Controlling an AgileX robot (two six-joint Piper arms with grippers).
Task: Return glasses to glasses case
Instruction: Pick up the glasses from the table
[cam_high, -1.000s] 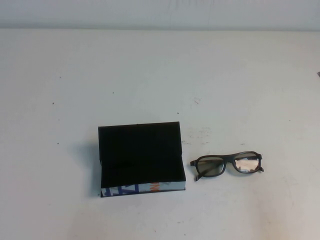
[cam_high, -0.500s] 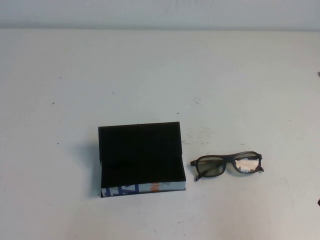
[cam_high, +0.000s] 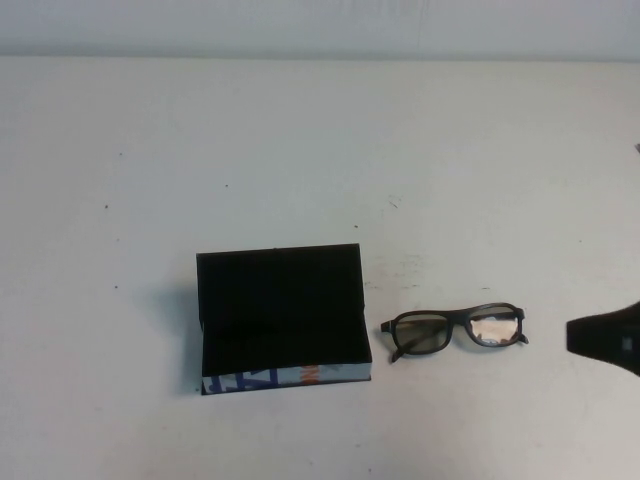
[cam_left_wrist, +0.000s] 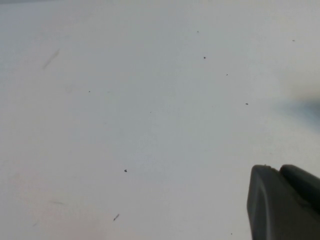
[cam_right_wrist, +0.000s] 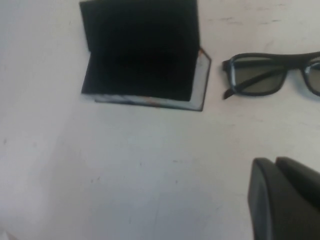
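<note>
The glasses case lies open in the middle of the table in the high view, with black lining and a blue, white and orange strip along its near side. The glasses lie folded on the table just right of it, dark frame, apart from the case. My right gripper reaches in from the right edge, shut and empty, a short way right of the glasses. The right wrist view shows the gripper, the case and the glasses. My left gripper is shut over bare table, outside the high view.
The white table has small dark specks and faint scuffs. A wall runs along its far edge. Nothing else stands on it.
My right gripper has come into the high view from the right edge, moving left toward the glasses. The case and glasses have not moved.
</note>
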